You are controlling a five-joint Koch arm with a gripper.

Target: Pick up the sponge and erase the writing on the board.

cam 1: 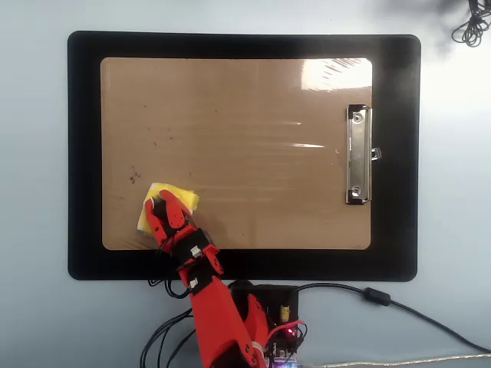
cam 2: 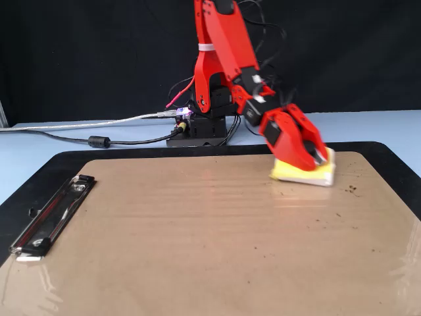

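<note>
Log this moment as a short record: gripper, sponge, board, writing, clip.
gripper: red jaws closed on the sponge, pressing it to the board
sponge: yellow, near the board's lower left corner in the overhead view
board: brown, lying on a black mat
writing: only faint specks remain beside the sponge
clip: silver, at the right edge in the overhead view

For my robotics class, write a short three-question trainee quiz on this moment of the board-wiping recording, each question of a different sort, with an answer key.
1. True or false: the end effector is shut on the sponge.
2. In the overhead view, the clip sits on the board's: A left, B right, C bottom.
3. Fill in: beside the sponge, the writing is only faint ____.

Key: 1 true; 2 B; 3 specks.
</note>
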